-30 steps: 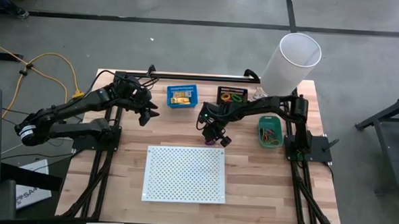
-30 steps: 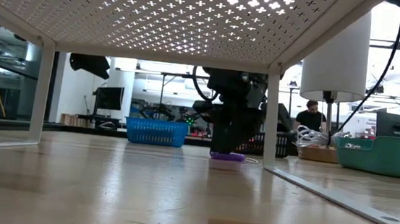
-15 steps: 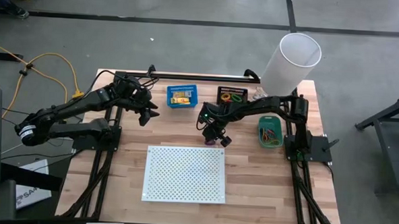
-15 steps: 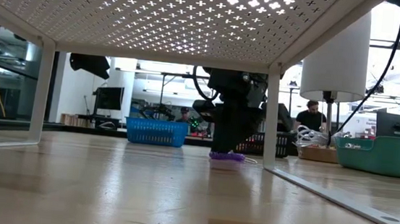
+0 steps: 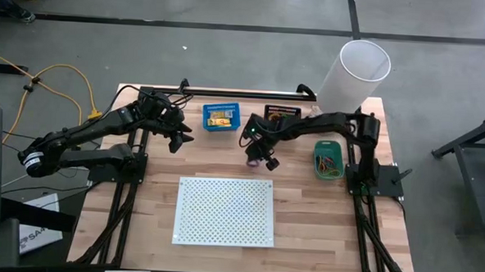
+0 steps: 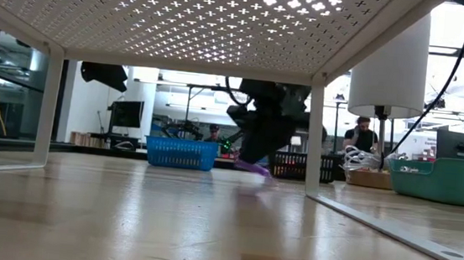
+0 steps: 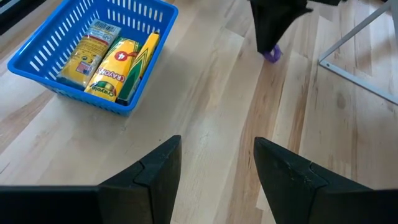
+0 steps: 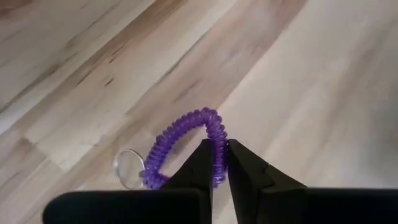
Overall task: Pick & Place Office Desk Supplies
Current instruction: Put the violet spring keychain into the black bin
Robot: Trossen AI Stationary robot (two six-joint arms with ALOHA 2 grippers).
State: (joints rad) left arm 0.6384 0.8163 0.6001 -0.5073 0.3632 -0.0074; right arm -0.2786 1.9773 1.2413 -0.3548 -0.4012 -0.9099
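Observation:
A purple coiled plastic loop (image 8: 186, 138) with a small metal ring (image 8: 129, 168) hangs from my right gripper (image 8: 221, 149), which is shut on it near the table's middle, above the far side of the white perforated board (image 5: 225, 211). In the low view the loop (image 6: 252, 168) is clear of the wood. My left gripper (image 7: 217, 146) waits open at the far left, near the blue bin (image 7: 93, 56), which holds yellow-orange packets. My right gripper pinches one stretch of the loop's coil (image 8: 217, 134) between its two fingers. The fingers slant down from the table's right and far side and cross the coil. The loop is lifted clear of the table and hangs below the fingertips, the metal ring lowest.
A black bin (image 5: 282, 116) stands at the far edge and a green bin (image 5: 328, 159) of coloured bands at the right. A tall white cylinder (image 5: 356, 75) stands at the far right corner. Bare wood lies between the bins and the board.
My right gripper has risen and gone a little toward the table's far edge. The purple loop, which lay on the wood under the fingers, has come up with it and now hangs clear.

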